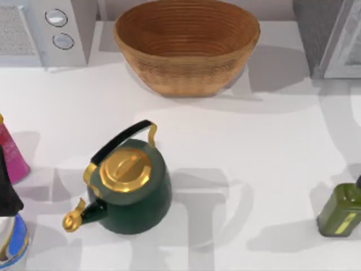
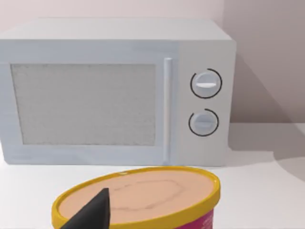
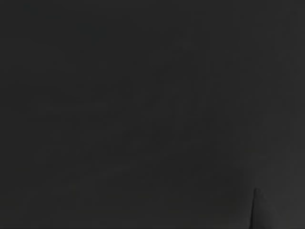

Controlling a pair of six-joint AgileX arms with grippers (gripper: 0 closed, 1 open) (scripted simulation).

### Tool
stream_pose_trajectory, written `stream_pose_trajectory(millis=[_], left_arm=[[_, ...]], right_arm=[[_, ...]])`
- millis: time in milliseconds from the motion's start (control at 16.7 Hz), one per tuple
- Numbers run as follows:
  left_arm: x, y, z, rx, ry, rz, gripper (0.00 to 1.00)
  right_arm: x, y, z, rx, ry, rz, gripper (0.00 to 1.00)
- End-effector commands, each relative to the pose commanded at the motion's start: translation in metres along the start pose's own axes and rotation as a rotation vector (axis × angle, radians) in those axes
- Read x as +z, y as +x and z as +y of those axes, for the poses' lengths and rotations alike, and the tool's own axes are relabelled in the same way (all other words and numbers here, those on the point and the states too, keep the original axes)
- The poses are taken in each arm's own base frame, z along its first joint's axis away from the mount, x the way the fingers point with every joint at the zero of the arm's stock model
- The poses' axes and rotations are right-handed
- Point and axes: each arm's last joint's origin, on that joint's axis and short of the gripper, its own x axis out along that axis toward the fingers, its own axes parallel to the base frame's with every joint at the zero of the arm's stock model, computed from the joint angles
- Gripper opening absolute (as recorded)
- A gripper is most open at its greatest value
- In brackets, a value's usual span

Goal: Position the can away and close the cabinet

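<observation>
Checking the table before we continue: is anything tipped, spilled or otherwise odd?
Nothing looks spilled or damaged. The kettle, basket and olive-green bottle stand upright, and the microwave door is shut. The right wrist view is dark.

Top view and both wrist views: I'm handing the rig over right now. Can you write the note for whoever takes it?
The left hand hangs at the table's left edge, above a pink tub with a yellow rim, facing the white microwave.
The right wrist view is dark.
The grey cabinet is at the back right; I cannot tell whether it is shut. I cannot tell where the can is.
Also on the table: woven basket, dark green kettle with a gold lid, olive-green bottle.
Nothing confirms either step, so treat storing the can and closing the cabinet as left.
</observation>
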Motion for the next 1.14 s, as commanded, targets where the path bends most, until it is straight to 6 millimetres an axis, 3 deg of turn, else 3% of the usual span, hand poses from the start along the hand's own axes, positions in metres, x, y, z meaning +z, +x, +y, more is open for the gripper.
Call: stream_pose_trajectory(millis=[120,300,540,660,1140], left_arm=[[0.0,0.0,0.0,0.0,0.0,0.0,1.0],[0.0,0.0,0.0,0.0,0.0,0.0,1.0],[0.0,0.0,0.0,0.0,0.0,0.0,1.0],[0.0,0.0,0.0,0.0,0.0,0.0,1.0],[0.0,0.0,0.0,0.0,0.0,0.0,1.0]], right_arm=[[-0.004,-0.008,0.024,-0.001,0.0,0.016,1.0],[-0.011,-0.015,0.044,-0.002,-0.01,0.042,1.0],[-0.012,-0.015,0.047,-0.002,-0.013,0.046,1.0],[-0.005,-0.022,0.037,-0.042,-0.015,0.023,1.0],[-0.007,0.027,0.036,-0.042,-0.015,0.023,1.0]])
